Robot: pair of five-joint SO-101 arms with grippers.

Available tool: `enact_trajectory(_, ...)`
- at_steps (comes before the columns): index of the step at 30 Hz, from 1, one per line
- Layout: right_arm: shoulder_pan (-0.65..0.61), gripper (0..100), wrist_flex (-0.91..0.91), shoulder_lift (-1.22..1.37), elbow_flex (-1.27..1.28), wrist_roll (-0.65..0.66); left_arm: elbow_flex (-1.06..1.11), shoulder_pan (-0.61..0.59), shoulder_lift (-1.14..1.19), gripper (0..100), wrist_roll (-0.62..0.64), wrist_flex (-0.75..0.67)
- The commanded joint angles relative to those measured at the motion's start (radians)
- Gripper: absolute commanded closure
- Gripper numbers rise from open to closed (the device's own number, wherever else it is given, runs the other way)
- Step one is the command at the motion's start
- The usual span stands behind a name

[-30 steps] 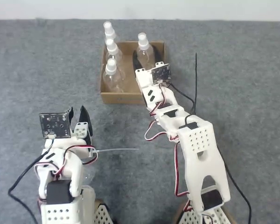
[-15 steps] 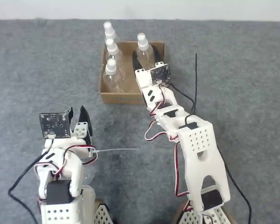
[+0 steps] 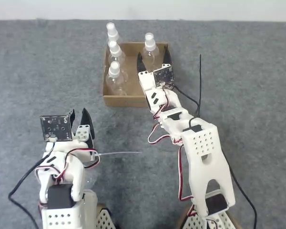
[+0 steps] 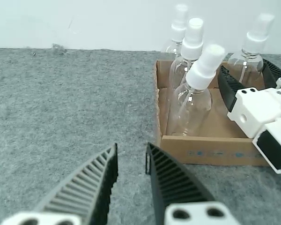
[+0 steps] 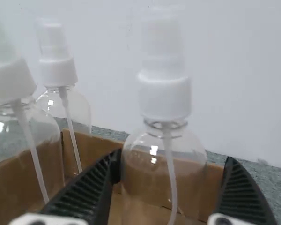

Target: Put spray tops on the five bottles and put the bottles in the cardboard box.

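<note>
The right end effector [image 3: 153,55] is open, its jaws straddling a capped bottle [image 5: 164,159] that stands upright in the far right corner of the cardboard box [image 3: 126,100]; a gap shows on each side of the glass, though from the right wrist view I cannot be sure that neither finger brushes it; one finger sits inside the box, between this bottle and the row along the left wall, and the other lies at the rim of the right wall.

Along the left wall stand the near bottle [image 3: 115,78], the middle bottle [image 3: 115,51] and the far bottle [image 3: 112,31], all upright with white spray tops, close together in a line; whether the far one is inside the back wall I cannot tell.

The left end effector [image 4: 131,149] is open with a narrow gap and holds nothing, well above the grey counter [image 3: 47,67]; a broad stretch of counter lies between it and the box's near wall.
</note>
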Motion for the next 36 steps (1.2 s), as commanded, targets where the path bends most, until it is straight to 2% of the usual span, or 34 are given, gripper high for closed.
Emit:
enact_trajectory(1,0.002,71.2,-0.016,-0.031,0.014,0.018,-0.008,-0.006,-0.014,91,-0.018,-0.035)
enact_trajectory(17,-0.007,71.2,-0.018,-0.234,0.216,0.015,0.007,-0.006,-0.014,91,-0.018,-0.060)
enact_trajectory(36,-0.033,71.2,-0.013,-0.371,0.305,0.017,0.007,-0.006,-0.014,91,-0.018,-0.063)
